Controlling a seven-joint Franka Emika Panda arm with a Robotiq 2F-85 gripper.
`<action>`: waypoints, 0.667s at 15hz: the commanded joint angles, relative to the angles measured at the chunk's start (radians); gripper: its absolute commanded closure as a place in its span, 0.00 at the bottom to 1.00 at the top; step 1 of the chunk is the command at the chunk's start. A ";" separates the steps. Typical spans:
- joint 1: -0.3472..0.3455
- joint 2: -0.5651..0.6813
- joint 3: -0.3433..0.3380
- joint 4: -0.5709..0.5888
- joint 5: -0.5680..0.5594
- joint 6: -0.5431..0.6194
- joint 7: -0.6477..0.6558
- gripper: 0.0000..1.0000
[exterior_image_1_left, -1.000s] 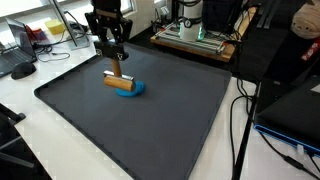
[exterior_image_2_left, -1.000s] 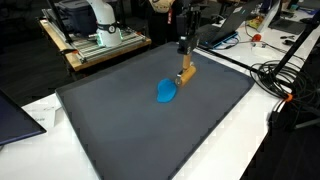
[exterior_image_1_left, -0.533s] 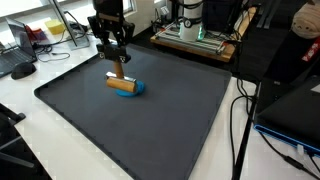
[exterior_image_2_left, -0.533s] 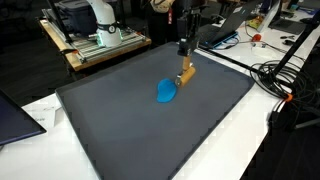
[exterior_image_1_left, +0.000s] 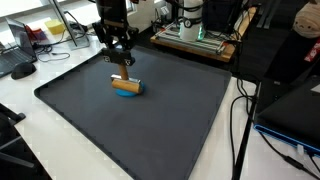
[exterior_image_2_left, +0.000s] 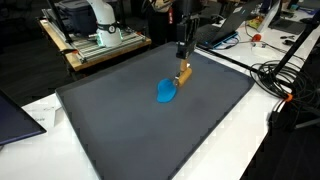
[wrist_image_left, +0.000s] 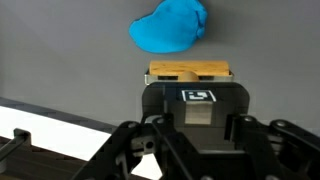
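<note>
Wood roller (wrist_image_left: 190, 72) held in claw (exterior_image_1_left: 122, 68), blue blob (wrist_image_left: 170, 28) just beside

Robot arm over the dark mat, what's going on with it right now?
The arm's gripper is shut on a small wooden roller, holding it from above near the far side of the dark grey mat. A blue lump, perhaps a cloth or putty, lies on the mat just beside the roller; the wrist view shows a gap between them. Whether the roller rests on the mat or hangs slightly above it is hard to tell.
</note>
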 joint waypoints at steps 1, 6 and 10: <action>0.056 0.002 -0.012 -0.002 -0.108 -0.055 0.071 0.77; 0.141 0.023 -0.011 -0.008 -0.292 -0.083 0.208 0.77; 0.204 0.055 -0.014 0.009 -0.430 -0.128 0.313 0.77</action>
